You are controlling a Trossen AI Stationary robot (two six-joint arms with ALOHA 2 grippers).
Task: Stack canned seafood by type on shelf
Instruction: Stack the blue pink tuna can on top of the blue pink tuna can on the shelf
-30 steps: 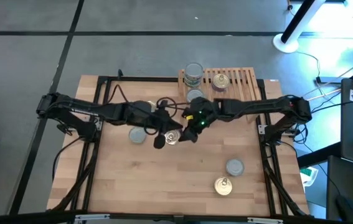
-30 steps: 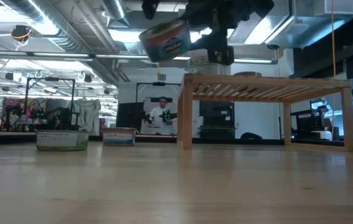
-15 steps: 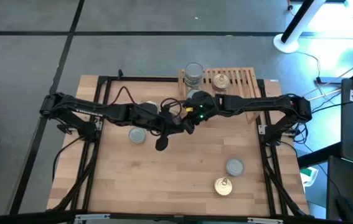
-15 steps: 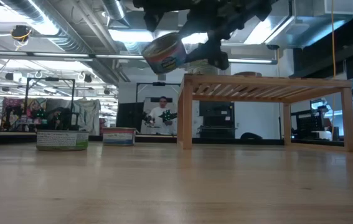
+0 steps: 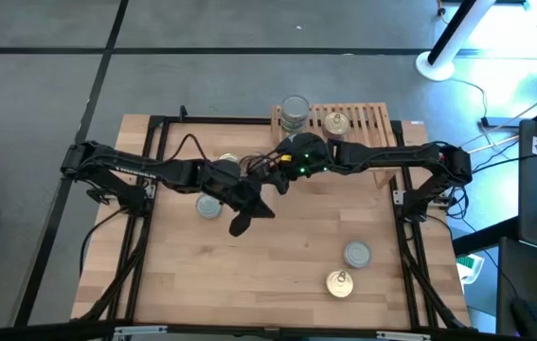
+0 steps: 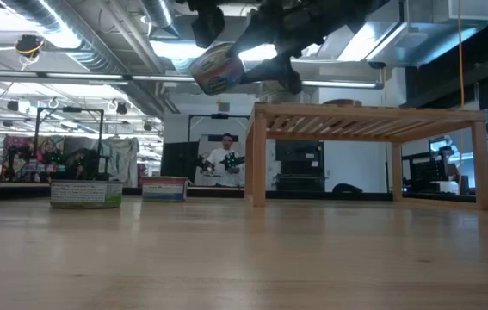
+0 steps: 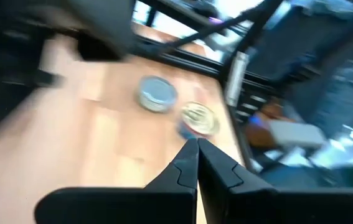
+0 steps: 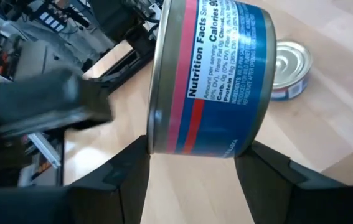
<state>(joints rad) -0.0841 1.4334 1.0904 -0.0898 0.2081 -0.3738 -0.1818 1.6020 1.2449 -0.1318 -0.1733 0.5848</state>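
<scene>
My right gripper [image 5: 280, 180] [image 8: 195, 165] is shut on a can with a blue and pink label [image 8: 210, 74] [image 6: 218, 69]. It holds the can in the air just off the near-left corner of the shelf [image 5: 358, 125] [image 6: 368, 120]. The shelf carries a stack of silver-topped cans [image 5: 294, 112] and one gold-topped can [image 5: 336, 123]. My left gripper [image 5: 241, 224] [image 7: 196, 146] is shut on nothing and hovers over the table's middle, nearer than the held can. Loose cans stand on their bases on the table: silver [image 5: 209, 206], silver [image 5: 357, 253], gold [image 5: 340, 283]. My right gripper pinches the can between its two fingers, one finger [image 8: 126, 168] at one flat end [image 8: 157, 124] and the other finger [image 8: 269, 165] at the opposite end. The can is lifted clear and tipped over, its label wall facing the wrist camera.
Another gold-topped can [image 5: 227, 163] sits under the left arm. In the low view two cans [image 6: 86, 193] [image 6: 164, 189] stand left of the shelf's legs. Bare plank lies between the arms and the two near-right cans. A person [image 6: 224, 159] shows in the room beyond.
My right gripper has carried the can toward the far edge and the shelf, and the can has tipped further over. My left gripper, close against the can a second ago, has drawn away from it toward the near edge.
</scene>
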